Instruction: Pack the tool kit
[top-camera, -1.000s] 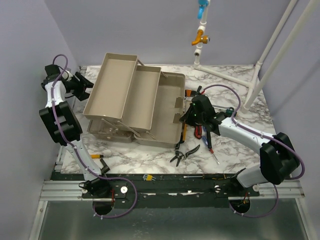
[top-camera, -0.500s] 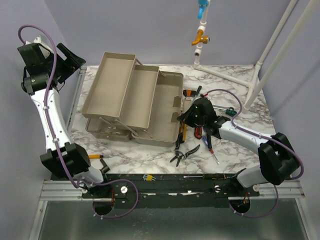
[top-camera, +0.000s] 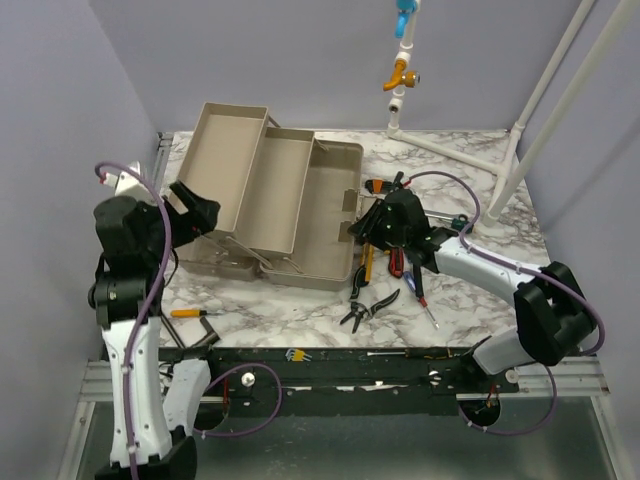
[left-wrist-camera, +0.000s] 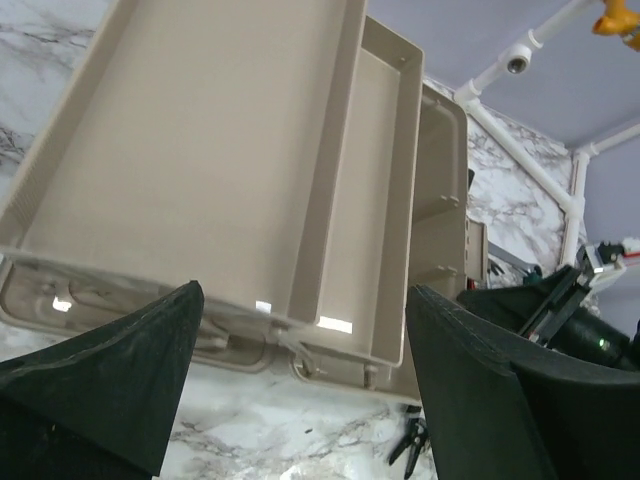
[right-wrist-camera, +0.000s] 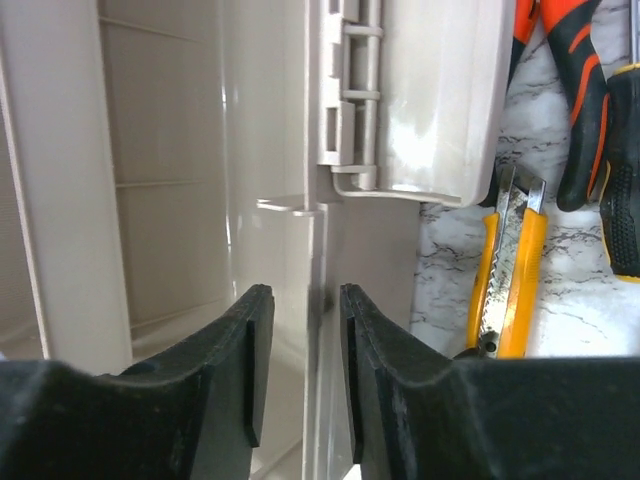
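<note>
Left tool (top-camera: 197, 213) raised beside toolbox (top-camera: 320, 272), seemingly empty.

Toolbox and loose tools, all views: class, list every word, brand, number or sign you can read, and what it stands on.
None can be read: the toolbox, the yellow utility knife and the black pliers show no legible lettering in any view.
</note>
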